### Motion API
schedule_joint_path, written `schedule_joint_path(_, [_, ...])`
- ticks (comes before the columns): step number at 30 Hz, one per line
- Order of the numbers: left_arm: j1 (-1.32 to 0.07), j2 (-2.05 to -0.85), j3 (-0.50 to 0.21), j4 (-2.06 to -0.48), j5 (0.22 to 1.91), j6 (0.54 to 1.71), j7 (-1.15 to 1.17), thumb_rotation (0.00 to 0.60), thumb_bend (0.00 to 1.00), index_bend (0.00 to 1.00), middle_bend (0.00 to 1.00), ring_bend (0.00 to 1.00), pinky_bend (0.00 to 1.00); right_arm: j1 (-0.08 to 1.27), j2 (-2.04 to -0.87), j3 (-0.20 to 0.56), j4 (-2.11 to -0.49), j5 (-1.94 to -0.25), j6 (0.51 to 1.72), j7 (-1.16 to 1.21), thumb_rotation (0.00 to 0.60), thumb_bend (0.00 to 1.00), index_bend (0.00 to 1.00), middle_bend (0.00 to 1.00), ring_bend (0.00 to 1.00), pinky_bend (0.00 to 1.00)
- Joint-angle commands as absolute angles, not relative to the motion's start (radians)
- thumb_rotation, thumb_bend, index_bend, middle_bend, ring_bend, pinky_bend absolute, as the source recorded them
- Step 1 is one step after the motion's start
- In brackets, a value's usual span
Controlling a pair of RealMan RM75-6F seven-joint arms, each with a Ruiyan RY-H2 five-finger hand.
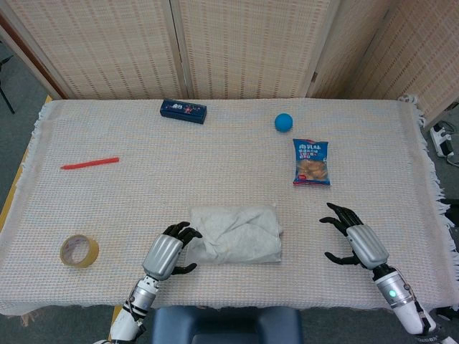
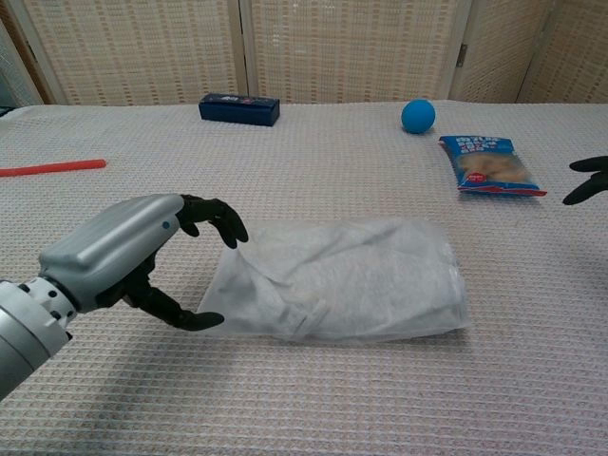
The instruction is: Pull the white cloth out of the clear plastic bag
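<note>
Black fingers of the left hand [image 2: 123, 261] curve round the left end of the clear plastic bag [image 2: 337, 280], low in the frame; whether they pinch it is hard to tell. The white cloth [image 2: 370, 285] lies blurred inside. The right hand [image 1: 356, 240], spread and empty, is cut off at the chest view's right edge.
</note>
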State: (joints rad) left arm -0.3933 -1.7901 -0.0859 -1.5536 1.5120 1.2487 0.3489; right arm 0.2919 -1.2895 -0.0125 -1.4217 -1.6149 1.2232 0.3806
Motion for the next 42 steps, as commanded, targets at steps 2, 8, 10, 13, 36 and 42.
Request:
schedule_joint_path(2, [-0.401,-1.787,-0.094,-1.552,1.497,1.240,0.337,0.600,0.14,0.37,0.40,0.23,0.31,0.301,-1.307,-0.015,-1.411,-1.603,1.205,0.390,0.600,0.19,0.22,0.00,0.00,0.00])
schedule_joint_path(8, [-0.428,-1.783,-0.116,-1.536,1.462,1.203,0.325,0.600,0.09,0.36,0.40,0.23,0.31,0.314,-1.322,-0.012,-1.407,-1.590,1.190,0.392,0.600,0.19,0.22,0.00,0.00,0.00])
schedule_joint_path(10, [-0.439,-1.779,-0.123,-1.539,1.438,1.179,0.324,0.600,0.06,0.34,0.39,0.22,0.30,0.314,-1.325,-0.009,-1.408,-1.588,1.196,0.386,0.600,0.19,0.22,0.00,0.00,0.00])
schedule_joint_path(13, [-0.455,-1.779,-0.129,-1.546,1.414,1.152,0.339,0.600,0.01,0.29,0.36,0.19,0.28,0.315,-1.324,-0.002,-1.416,-1.579,1.203,0.382,0.600,0.19,0.22,0.00,0.00,0.00])
schedule_joint_path(36, [-0.614,-1.901,-0.201,-1.431,1.222,0.993,0.494,0.600,0.00,0.00,0.00,0.00,0.18,0.312,-1.292,0.002,-1.423,-1.566,1.229,0.421,0.600,0.19,0.21,0.00,0.00,0.00])
schedule_joint_path(42, [-0.639,-1.903,-0.199,-1.417,1.179,0.977,0.531,0.600,0.00,0.05,0.02,0.00,0.15,0.313,-1.284,0.000,-1.422,-1.568,1.233,0.435,0.600,0.19,0.21,0.00,0.00,0.00])
